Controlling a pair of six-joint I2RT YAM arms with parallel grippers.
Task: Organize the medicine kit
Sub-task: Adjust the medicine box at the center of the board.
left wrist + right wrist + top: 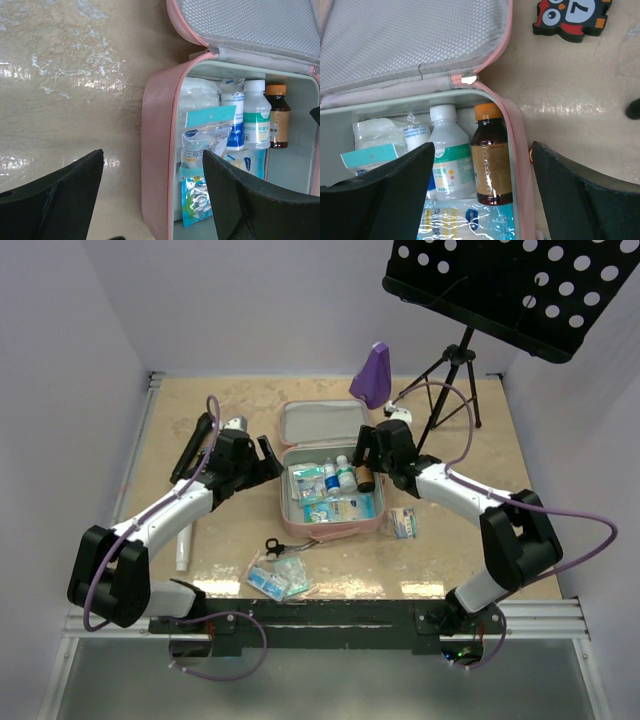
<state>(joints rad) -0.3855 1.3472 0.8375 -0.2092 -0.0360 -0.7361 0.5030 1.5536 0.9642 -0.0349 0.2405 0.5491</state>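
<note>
The pink medicine kit (330, 531) lies open at the table's middle, its mesh-lined lid (320, 423) folded back. Inside stand a brown bottle (491, 160), a white bottle with a green label (447, 162) and several blue-and-white packets (207, 145). My left gripper (262, 462) hovers open over the kit's left wall (157, 150), one finger outside and one over the packets. Open as well, my right gripper (372, 455) straddles the right wall (517, 150) and the brown bottle. Neither gripper holds anything.
A purple metronome-shaped object (375, 375) and a music stand (510, 285) with its tripod stand at the back right. Loose packets (280, 575), scissors (275, 546) and a white tube (186, 545) lie front left, a small box (403, 523) right of the kit. An owl tile (572, 15) lies beyond it.
</note>
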